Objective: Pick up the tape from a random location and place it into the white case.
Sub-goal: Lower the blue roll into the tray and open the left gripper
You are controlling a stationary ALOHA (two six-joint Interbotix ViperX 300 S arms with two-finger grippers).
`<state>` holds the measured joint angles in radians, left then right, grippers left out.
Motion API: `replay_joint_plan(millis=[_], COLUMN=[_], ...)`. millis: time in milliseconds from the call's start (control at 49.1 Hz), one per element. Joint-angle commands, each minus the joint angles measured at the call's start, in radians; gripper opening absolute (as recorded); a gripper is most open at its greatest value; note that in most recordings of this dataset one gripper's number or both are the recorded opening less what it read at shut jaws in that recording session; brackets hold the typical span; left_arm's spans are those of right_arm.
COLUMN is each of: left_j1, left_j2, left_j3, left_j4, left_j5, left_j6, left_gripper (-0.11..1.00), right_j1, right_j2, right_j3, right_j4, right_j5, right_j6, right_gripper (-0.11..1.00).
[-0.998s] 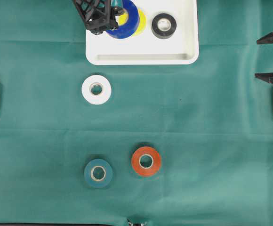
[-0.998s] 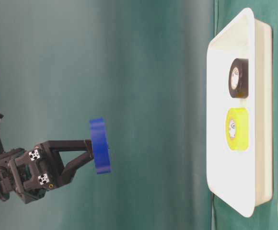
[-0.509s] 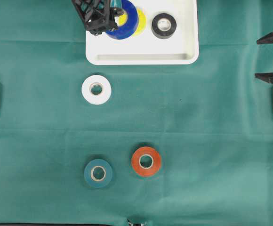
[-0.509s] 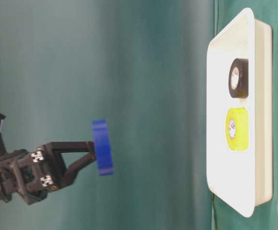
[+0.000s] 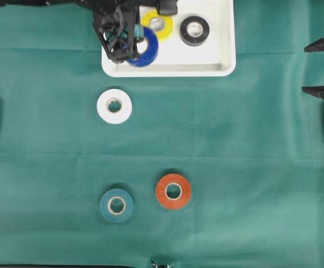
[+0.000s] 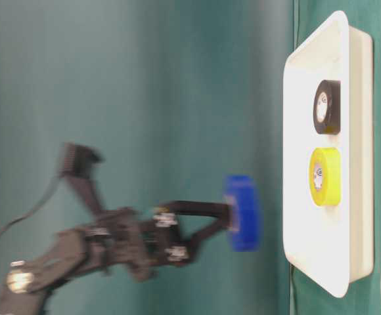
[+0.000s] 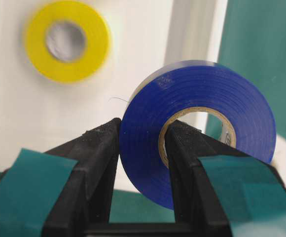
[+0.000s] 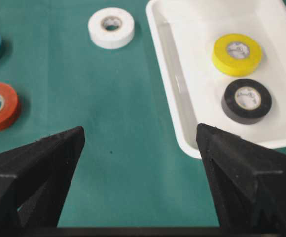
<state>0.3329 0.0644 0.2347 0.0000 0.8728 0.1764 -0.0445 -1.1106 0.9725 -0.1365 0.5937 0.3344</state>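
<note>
1. The left gripper point(image 7: 142, 170) is clamped on the blue tape point(image 7: 202, 106), one finger through its core, holding it above the near-left corner of the white case point(image 5: 206, 66).
2. Beyond that gripper, the yellow roll point(image 5: 157, 24) and black roll point(image 5: 194, 29) lie in the case.
3. The right gripper point(image 8: 140, 173) stands with its fingers wide apart, holding nothing.

Left hand point(image 7: 142, 148) clamped tight, arm reaching forward; right hand point(image 8: 138, 143) spread wide

Blurred left gripper point(image 6: 233, 215) holds blue tape point(image 6: 243, 212) near the white case point(image 6: 303, 197)
</note>
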Motion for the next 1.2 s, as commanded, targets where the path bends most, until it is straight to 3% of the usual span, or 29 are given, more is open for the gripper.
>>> replay_joint_plan(millis=[0, 305, 1181], left_j1=[0.014, 0.066, 0.066], left_j2=[0.005, 0.058, 0.098], left_j3=[0.025, 0.124, 0.133], left_j4=[0.0, 0.0, -0.002], left_j5=[-0.058, -0.207, -0.249], left_j6=[0.0, -0.003, 0.002], left_gripper=[0.24, 0.24, 0.25], right_j1=[0.0, -0.002, -0.003], right_j2=[0.011, 0.018, 0.018], right_j3=[-0.018, -0.015, -0.017], right_j4=[-0.003, -0.003, -0.003], right_j5=[-0.003, -0.003, -0.003], right_j6=[-0.002, -0.002, 0.0], right_gripper=[0.9, 0.9, 0.9])
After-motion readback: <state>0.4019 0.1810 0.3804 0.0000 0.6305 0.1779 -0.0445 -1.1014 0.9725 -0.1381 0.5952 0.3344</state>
